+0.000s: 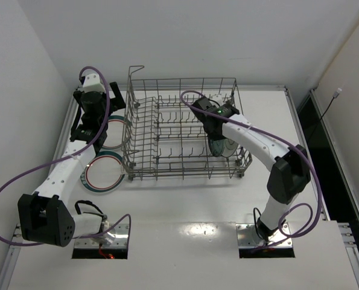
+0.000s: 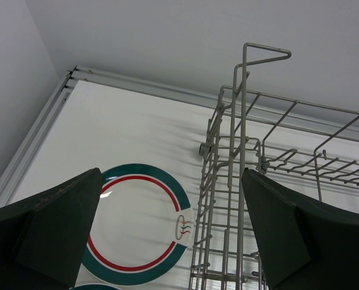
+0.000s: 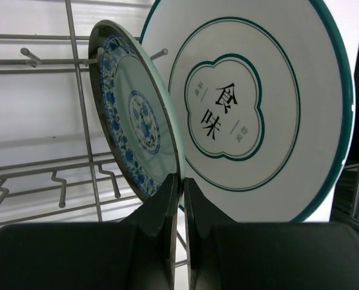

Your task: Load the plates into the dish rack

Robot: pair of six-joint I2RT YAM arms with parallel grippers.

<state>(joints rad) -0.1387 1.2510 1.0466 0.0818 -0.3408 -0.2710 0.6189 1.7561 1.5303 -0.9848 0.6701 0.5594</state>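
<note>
Right gripper pinched shut at rim of small teal patterned plate, upright in grey wire dish rack beside big white plate with dark motif; can't tell if gripped. Back out crooked, you topple both. Left gripper open, over red-and-green-ringed plate outside rack.

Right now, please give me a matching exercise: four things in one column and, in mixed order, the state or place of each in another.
1 left pincer
2 right pincer
3 white plate with black characters
4 ringed plate

A flat on the table
B open
C upright in the dish rack
D shut on the teal plate

Pairs: 1-B, 2-D, 3-C, 4-A
</note>
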